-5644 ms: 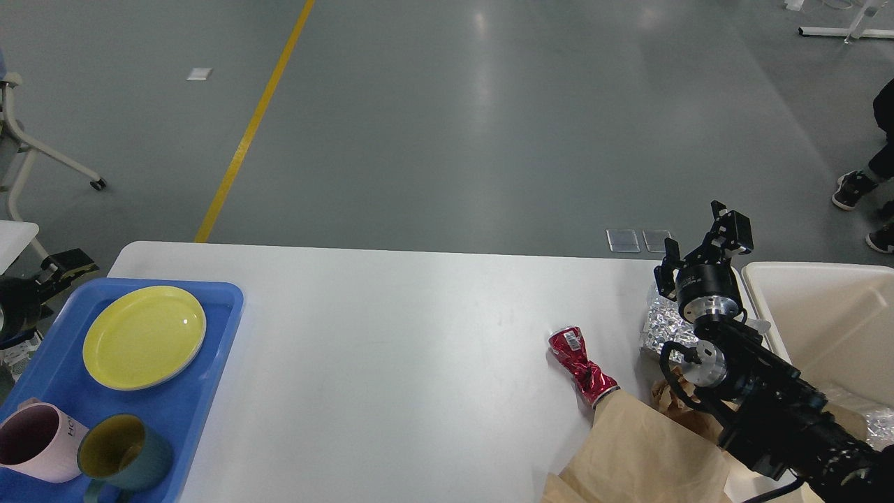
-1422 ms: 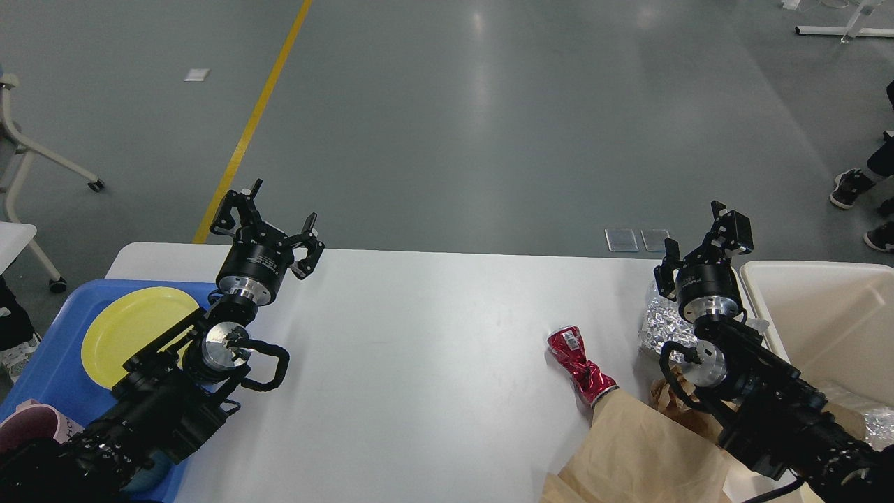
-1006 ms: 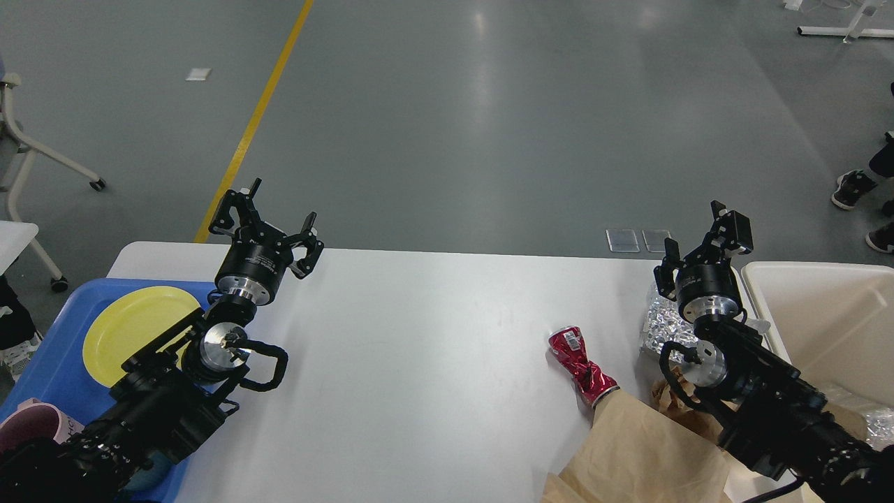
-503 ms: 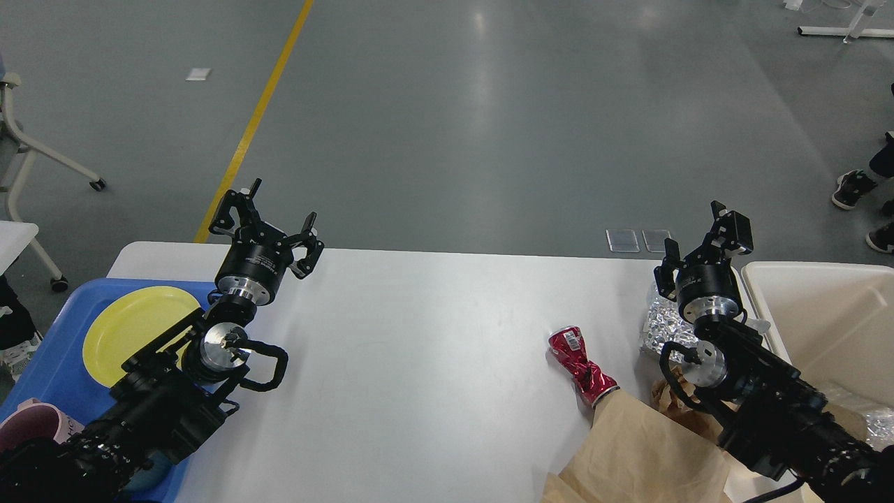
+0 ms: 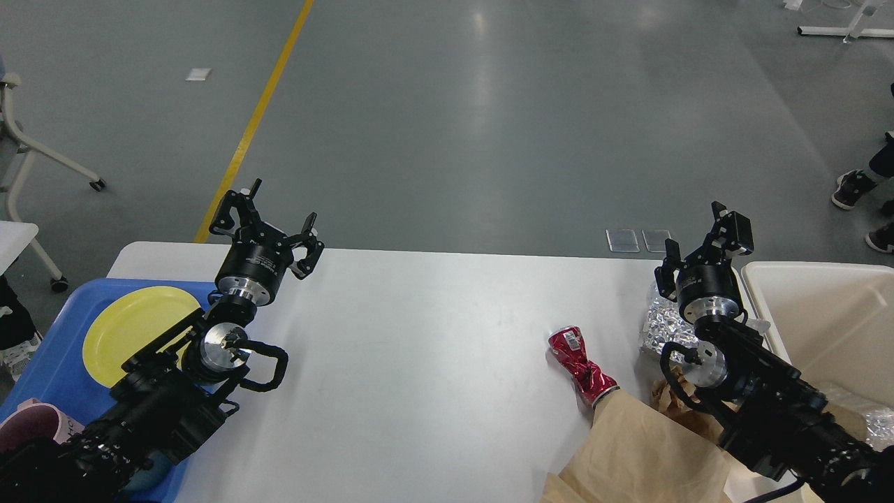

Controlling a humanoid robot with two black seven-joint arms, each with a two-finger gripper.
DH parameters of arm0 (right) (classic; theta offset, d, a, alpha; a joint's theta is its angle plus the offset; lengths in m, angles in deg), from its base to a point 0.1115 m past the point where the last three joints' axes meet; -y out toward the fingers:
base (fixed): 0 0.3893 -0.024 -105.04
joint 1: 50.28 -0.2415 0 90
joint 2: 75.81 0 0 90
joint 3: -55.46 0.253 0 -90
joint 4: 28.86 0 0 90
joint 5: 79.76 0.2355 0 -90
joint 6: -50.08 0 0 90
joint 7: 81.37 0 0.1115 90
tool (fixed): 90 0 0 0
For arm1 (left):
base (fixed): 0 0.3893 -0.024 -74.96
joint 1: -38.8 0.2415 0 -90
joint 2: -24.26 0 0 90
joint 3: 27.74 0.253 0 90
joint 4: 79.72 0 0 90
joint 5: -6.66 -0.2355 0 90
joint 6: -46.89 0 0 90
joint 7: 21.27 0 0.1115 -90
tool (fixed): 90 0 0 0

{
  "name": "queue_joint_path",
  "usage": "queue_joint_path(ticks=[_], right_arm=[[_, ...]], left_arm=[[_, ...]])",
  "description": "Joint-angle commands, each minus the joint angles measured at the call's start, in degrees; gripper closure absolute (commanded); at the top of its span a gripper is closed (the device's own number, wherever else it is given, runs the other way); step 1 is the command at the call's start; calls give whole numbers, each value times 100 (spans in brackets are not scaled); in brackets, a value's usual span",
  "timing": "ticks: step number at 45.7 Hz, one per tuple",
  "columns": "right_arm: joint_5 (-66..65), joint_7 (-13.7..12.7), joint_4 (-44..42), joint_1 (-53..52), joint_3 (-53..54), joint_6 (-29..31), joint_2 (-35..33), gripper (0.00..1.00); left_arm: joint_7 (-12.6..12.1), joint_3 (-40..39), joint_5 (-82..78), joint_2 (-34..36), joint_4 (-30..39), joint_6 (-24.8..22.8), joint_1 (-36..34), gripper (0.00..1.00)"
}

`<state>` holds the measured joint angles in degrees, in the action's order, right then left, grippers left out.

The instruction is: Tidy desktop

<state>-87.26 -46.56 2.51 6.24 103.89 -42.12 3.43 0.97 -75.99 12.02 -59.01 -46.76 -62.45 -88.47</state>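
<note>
The white desktop (image 5: 419,363) fills the lower half of the view. A crushed red can (image 5: 581,365) lies on it at the right. Crumpled silver foil (image 5: 662,327) sits behind my right arm, and brown paper (image 5: 639,454) lies at the front right. My left gripper (image 5: 269,225) is open and empty, held up over the desktop's far left edge. My right gripper (image 5: 705,246) is open and empty, raised above the foil, beside the bin.
A blue tray (image 5: 56,370) at the left holds a yellow plate (image 5: 133,328) and a pink mug (image 5: 31,423), partly hidden by my left arm. A cream-white bin (image 5: 831,328) with some foil inside stands at the right edge. A person's shoes show at far right.
Since 5.6 s ago my left arm has come in from the left and risen over the tray and desktop. Over the last second nothing has visibly moved.
</note>
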Motion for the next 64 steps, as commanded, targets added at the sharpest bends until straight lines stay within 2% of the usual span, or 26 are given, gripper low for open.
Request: queue_joint_path(ticks=[1,21,33,38,44,53,64], right_arm=[[-6,0,1,0,0,0,3,0],[38,-9,-61,-44,9,9,3,0],[1022,-26,9,-175,-17,-44,30,0],[1022,-26,-17,-474,-53,-61,-155,0],[1005,-26,-114,-1440,-860,-79,-541,0],[1040,-26,-658,-2671,-1906,-70,-586,0],[1057,-26,-703,-3419,-2610,-62,-761,0]], left_arm=[[0,0,0,3,0,-9,1,4],[0,0,0,-5,0,-9,1,4],[0,0,0,-5,0,-9,1,4],[0,0,0,-5,0,-9,1,4],[0,0,0,4,0,-9,1,4],[0,0,0,-5,0,-9,1,4],[0,0,0,4,0,-9,1,4]])
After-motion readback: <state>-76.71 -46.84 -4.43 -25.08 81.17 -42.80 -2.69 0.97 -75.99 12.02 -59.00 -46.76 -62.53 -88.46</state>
